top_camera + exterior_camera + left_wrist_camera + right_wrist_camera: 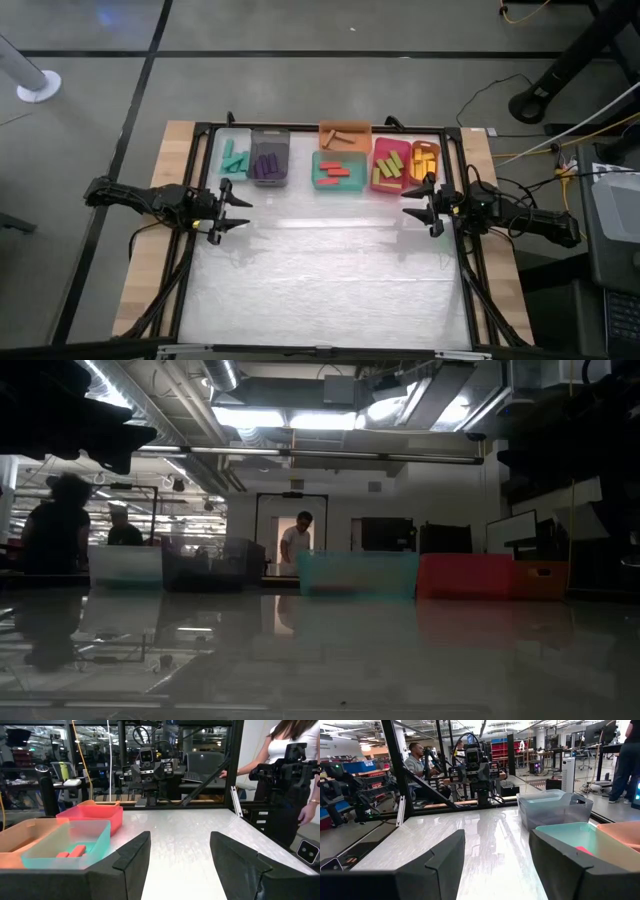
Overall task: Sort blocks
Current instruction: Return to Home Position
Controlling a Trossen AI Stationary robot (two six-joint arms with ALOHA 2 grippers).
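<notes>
The blocks lie sorted by colour in bins along the table's far edge: teal blocks (pixel 235 157) in a clear bin, purple blocks (pixel 266 165) in a grey bin, brown blocks (pixel 342 138) in an orange bin, red blocks (pixel 336 170) in a teal bin, olive green blocks (pixel 389 167) in a red bin, yellow blocks (pixel 425 162) in an orange bin. My left gripper (pixel 242 211) stands open at the table's left edge, pointing level toward the right. My right gripper (pixel 408 204) stands open at the right edge, facing it. Neither has anything between its fingers.
The bins form a row across the far side: clear bin (pixel 125 565), grey bin (pixel 555 810), teal bin (pixel 70 852), red bin (pixel 95 815). A black frame (pixel 460 200) borders the white table top. A person (pixel 285 770) stands beyond the table.
</notes>
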